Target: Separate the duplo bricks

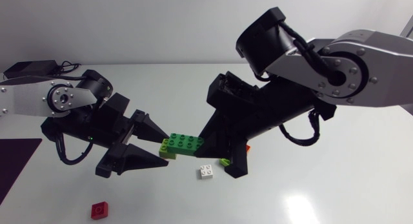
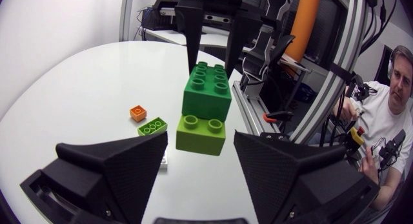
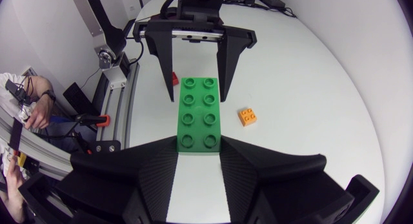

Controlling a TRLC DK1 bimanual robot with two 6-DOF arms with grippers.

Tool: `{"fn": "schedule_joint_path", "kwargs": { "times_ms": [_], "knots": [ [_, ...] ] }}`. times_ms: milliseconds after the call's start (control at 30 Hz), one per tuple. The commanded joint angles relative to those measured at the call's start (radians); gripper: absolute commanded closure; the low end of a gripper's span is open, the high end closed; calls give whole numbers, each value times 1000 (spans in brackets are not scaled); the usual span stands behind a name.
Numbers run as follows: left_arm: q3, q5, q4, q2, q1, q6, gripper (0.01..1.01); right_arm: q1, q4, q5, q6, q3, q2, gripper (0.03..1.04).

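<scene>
A dark green brick (image 1: 187, 142) is held above the table with a light green brick (image 1: 168, 149) stuck to its left end. My right gripper (image 1: 208, 144) is shut on the dark green brick (image 3: 199, 114), whose near end sits between the right gripper's (image 3: 199, 150) fingers. My left gripper (image 1: 166, 148) is open, its fingertips flanking the light green brick (image 2: 201, 133) with a small gap on each side. In the left wrist view the dark green brick (image 2: 208, 88) sits on top of the light one, which lies right at my left gripper (image 2: 200, 143).
On the table lie a white brick (image 1: 206, 172), a red brick (image 1: 99, 210), an orange brick (image 2: 138, 112) and a small lime green brick (image 2: 152, 127). A dark mat (image 1: 16, 153) lies at the table's left edge.
</scene>
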Motion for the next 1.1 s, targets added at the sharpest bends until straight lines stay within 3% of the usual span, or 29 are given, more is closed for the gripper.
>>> {"fn": "schedule_joint_path", "kwargs": {
  "times_ms": [0,500,800,1067],
  "knots": [
    [12,27,-15,-14,-10,26,430,6,3,-4,25,-32,-16,813],
    [15,28,-20,-28,-36,26,831,9,5,-8,23,-41,-20,813],
    [-11,4,-14,-58,-68,63,870,-26,-6,-83,38,-32,-19,813],
    [-91,-93,109,-74,-90,49,872,-123,-20,-200,61,-16,-11,813]
  ]
}}
